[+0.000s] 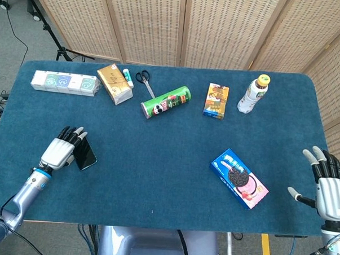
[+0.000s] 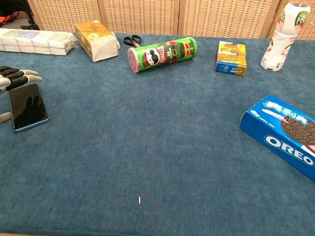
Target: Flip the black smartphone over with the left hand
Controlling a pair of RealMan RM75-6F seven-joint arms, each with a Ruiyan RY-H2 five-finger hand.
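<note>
- Phone lies flat near the left edge of the blue desk, dark glossy face up.
- Thin, stiff and smooth, it probably sits too flush to the cloth for an easy pinch; glass is likely slippery and breakable, so the long edges look like the best place to take hold, lifting one side and tipping it over.
- Left hand sits just beside the phone's left long edge, fingers close together and reaching past its far end, thumb near the close corner, holding nothing; contact with the edge cannot be told.
- Right hand rests well apart at the desk's right edge, fingers spread, empty.
- Cookie box, green can and bottle lie far off.
</note>
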